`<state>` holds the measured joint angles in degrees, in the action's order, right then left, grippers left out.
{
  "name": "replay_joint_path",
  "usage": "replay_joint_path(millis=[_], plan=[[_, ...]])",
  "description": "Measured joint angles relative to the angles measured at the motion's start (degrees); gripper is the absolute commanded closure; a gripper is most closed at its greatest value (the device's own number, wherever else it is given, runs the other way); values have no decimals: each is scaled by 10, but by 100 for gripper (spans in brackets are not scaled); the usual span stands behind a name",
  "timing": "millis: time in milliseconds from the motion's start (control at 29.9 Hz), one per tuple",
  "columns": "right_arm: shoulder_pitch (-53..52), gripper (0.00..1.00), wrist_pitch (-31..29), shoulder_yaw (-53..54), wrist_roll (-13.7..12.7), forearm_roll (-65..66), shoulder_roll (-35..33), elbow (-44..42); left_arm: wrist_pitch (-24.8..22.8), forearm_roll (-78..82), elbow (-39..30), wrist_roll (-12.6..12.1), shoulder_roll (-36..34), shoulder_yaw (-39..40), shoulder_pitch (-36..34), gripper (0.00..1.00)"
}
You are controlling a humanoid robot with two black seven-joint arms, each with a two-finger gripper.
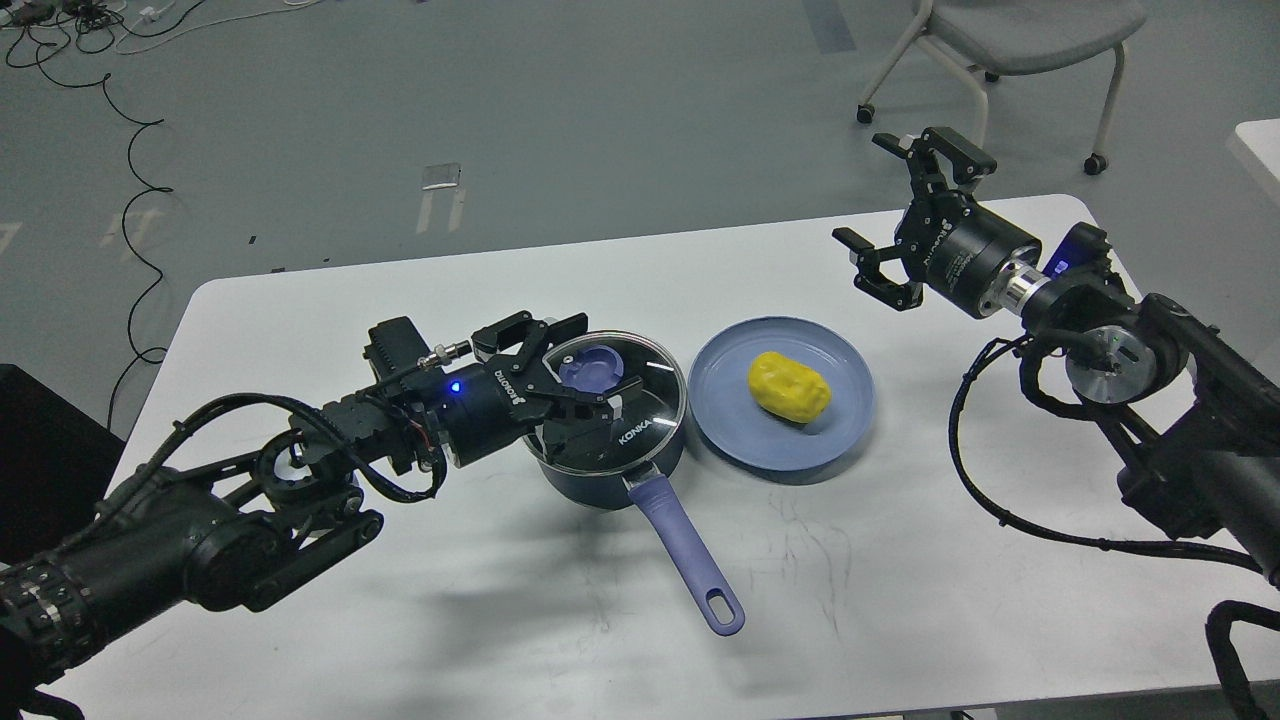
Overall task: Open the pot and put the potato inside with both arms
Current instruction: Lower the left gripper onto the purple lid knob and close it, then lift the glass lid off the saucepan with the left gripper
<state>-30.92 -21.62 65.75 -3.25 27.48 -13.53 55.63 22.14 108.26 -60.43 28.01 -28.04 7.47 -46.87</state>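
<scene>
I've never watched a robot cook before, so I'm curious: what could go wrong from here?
1. The left gripper is open around the blue knob of the glass lid; a poor grip could let the lid slip and drop when lifted.
2. A sideways pull might drag or tip the pot.
3. The potato is lumpy and lies loose on the plate; the open right gripper could nudge it so it rolls away.

One pot (612, 440), one glass lid (620, 400), one potato (789, 387), one blue plate (735, 420), two black arms, two pincers, left (580, 372) and right (905, 215), one white table (500, 600), one chair (1010, 50) stood behind.
</scene>
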Motion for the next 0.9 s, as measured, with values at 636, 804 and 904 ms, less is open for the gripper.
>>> replay_joint_path(millis=[636,804,904], plan=[[6,0,0,0,0,0,-3,0,9,0,24,0,5,-33,2,2],[6,0,0,0,0,0,-4,-2,11,-1,30,0,5,-33,2,2],[6,0,0,0,0,0,-4,-2,15,-2,32,0,5,-33,1,2]])
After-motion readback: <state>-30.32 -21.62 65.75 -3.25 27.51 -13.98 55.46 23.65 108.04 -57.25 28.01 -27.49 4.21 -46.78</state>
